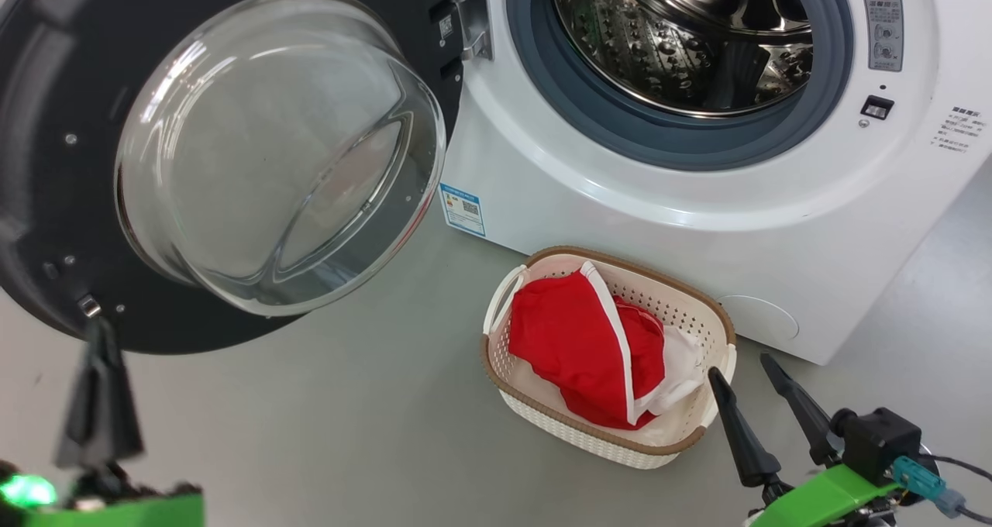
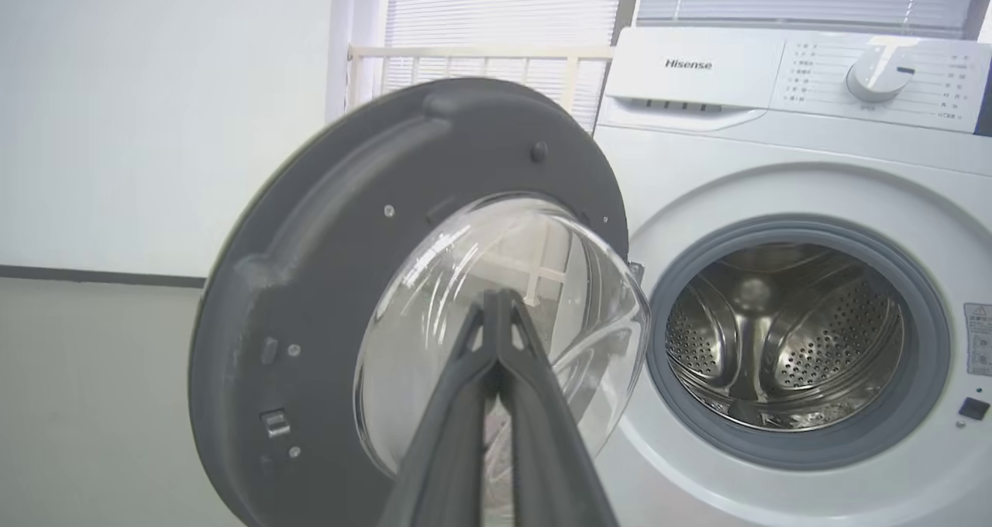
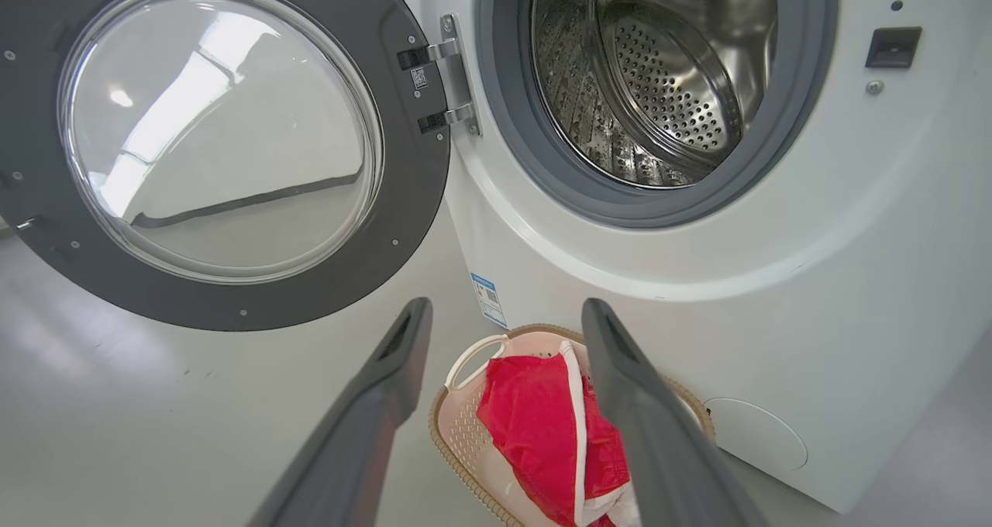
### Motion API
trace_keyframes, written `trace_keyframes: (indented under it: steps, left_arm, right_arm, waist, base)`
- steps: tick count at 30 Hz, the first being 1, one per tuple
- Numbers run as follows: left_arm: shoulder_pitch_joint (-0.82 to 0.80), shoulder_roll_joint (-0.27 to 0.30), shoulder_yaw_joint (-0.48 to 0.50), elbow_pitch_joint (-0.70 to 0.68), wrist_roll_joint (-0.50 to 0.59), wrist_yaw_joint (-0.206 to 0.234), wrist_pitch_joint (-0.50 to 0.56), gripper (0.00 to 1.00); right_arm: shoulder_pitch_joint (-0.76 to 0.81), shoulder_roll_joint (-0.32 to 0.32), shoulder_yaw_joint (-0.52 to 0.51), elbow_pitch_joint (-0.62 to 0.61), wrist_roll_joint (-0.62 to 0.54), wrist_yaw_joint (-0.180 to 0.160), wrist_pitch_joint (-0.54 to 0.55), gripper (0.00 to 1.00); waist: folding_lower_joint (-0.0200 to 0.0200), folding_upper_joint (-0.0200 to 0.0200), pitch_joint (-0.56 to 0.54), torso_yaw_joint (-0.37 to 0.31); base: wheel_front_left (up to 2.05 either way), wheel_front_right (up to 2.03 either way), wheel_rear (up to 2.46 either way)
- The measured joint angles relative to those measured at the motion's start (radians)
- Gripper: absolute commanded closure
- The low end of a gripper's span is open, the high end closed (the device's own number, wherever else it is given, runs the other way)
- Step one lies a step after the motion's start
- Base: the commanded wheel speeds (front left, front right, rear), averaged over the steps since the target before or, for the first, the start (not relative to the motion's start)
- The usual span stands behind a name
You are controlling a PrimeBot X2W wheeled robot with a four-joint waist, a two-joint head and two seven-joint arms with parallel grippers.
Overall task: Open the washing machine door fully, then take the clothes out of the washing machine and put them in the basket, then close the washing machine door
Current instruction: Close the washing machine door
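Nearest, at the lower right of the head view, the right claw is released, with its two dark fingers spread apart. Their tips are just beside the near right corner of the basket, and I cannot tell if they touch its rim. At the lower left, the left claw is clenched with nothing between its fingers. Its tip points up to the lower edge of the washing machine door, close to a small metal latch; contact I cannot tell.

The basket stands on the grey floor, just in front of the washing machine. The clothes lie inside it: red fabric with a white trim band, and a white cloth piece at the right side. A wide strip of bare floor is between the basket and the door.

The door is swung fully open to the left, and its glass bowl bulges toward the camera. It hangs on a hinge at the left edge of the opening. Farther back, the grey seal rings the steel drum.
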Motion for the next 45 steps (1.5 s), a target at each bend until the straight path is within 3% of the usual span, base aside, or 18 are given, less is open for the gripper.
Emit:
trace_keyframes:
  steps: [5, 11, 15, 22, 24, 32, 41, 45]
  left_arm:
    - [-0.136, 0.035, 0.099, -0.109, 0.031, -0.026, -0.001, 1.00]
    - [-0.338, 0.175, 0.157, -0.100, -0.103, -0.026, -0.001, 1.00]
    - [-0.469, 0.268, 0.198, 0.009, -0.222, -0.026, -0.002, 1.00]
    - [-0.645, 0.409, 0.201, 0.360, -0.459, -0.026, 0.009, 1.00]
    - [-0.701, 0.434, 0.196, 0.471, -0.540, -0.026, 0.046, 1.00]
    - [-0.843, 0.527, 0.131, 0.799, -0.660, -0.026, 0.218, 1.00]
    - [-0.919, 0.551, 0.051, 0.937, -0.815, -0.026, 0.533, 1.00]
    - [-0.919, 0.565, 0.033, 0.965, -0.859, -0.026, 0.624, 1.00]
  right_arm:
    - [0.032, 0.010, -0.031, -0.016, -0.003, 0.000, 0.000, 0.00]
    - [0.037, 0.026, -0.062, -0.033, -0.015, 0.000, 0.000, 0.00]
    - [0.037, 0.027, -0.084, -0.045, -0.028, 0.000, 0.000, 0.00]
    - [0.038, 0.028, -0.117, -0.061, -0.037, 0.000, 0.000, 0.00]
    - [0.038, 0.027, -0.124, -0.066, -0.039, 0.000, 0.000, 0.00]
    - [0.037, 0.020, -0.125, -0.076, -0.046, 0.000, 0.000, 0.00]
    - [0.029, -0.001, -0.125, -0.080, -0.055, 0.000, 0.000, 0.00]
    - [0.027, -0.004, -0.125, -0.080, -0.055, 0.000, 0.000, 0.00]
  waist:
    - [0.0000, 0.0000, 0.002, -0.002]
    - [0.0000, 0.0000, 0.023, -0.001]
    - [0.0000, 0.0000, 0.043, 0.002]
    - [0.0000, 0.0000, 0.077, 0.006]
    - [0.0000, 0.0000, 0.087, 0.007]
    - [0.0000, 0.0000, 0.133, 0.007]
    - [0.0000, 0.0000, 0.178, -0.005]
    - [0.0000, 0.0000, 0.193, -0.013]
  base:
    - [0.00, 0.00, 0.00]
    - [0.00, 0.00, 0.00]
    - [0.00, 0.00, 0.00]
    - [0.00, 0.00, 0.00]
    - [0.00, 0.00, 0.00]
    - [0.00, 0.00, 0.00]
    - [0.00, 0.00, 0.00]
    - [0.00, 0.00, 0.00]
